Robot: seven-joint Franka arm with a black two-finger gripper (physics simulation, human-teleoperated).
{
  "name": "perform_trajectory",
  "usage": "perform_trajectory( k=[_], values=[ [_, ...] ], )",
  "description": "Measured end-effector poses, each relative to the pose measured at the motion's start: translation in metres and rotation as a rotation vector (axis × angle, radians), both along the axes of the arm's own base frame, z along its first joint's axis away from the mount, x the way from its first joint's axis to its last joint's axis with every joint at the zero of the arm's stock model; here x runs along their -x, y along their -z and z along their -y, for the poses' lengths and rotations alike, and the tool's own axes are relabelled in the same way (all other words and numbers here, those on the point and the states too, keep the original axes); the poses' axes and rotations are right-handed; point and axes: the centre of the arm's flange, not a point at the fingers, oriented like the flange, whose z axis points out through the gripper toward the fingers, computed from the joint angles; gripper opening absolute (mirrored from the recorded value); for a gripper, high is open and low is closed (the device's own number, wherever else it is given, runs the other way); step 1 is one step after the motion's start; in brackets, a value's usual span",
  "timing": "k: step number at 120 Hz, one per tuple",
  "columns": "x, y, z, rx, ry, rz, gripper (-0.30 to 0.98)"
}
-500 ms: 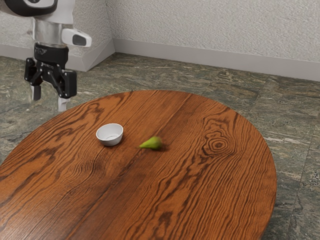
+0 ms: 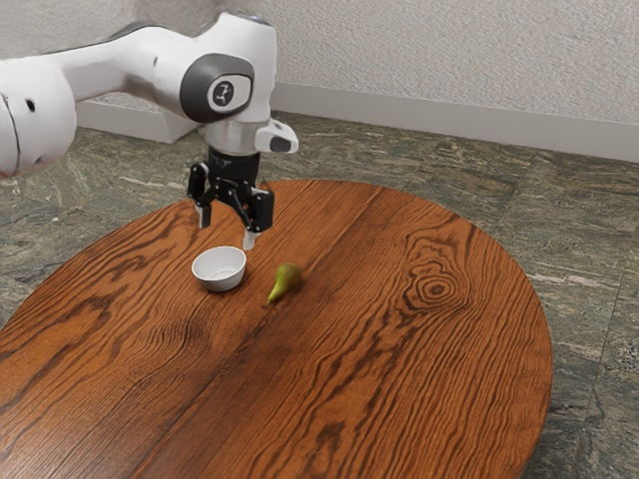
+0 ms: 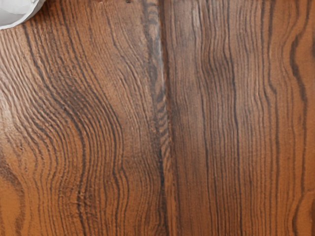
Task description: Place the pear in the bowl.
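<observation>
The black two-finger gripper (image 2: pixel 227 229) has swung in close to the small, round, glossy white bowl (image 2: pixel 222 283), its fingers wide apart with nothing between them. Meanwhile the green, tapering pear (image 2: pixel 287 278) has turned and edged nearer the bowl, yet lies outside, beside it. It may be rolling, so I'd re-aim before any grasp.

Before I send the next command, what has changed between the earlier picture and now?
The open gripper has swung toward the exterior view's right, and hangs near the bowl. The pear has shifted slightly toward the exterior view's left, closer to the bowl, its narrow end turned more toward the camera. Nothing was grasped or released; the bowl stayed put.
</observation>
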Motion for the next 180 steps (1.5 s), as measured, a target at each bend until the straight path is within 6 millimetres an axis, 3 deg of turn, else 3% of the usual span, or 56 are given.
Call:
perform_trajectory(
  k=[10,27,57,70,107,136,180],
  values=[
    [-0.019,0.040,-0.001,0.006,0.023,-0.006,0.68],
    [-0.044,0.099,-0.019,0.049,-0.007,0.004,0.68],
    [-0.070,0.153,-0.029,0.091,-0.109,0.072,0.69],
    [-0.090,0.171,-0.035,0.089,-0.144,0.111,0.69],
    [-0.128,0.200,-0.054,0.077,-0.204,0.177,0.69],
    [-0.137,0.220,-0.070,0.088,-0.244,0.179,0.69],
    [-0.154,0.226,-0.084,0.088,-0.247,0.223,0.69]
  ],
)
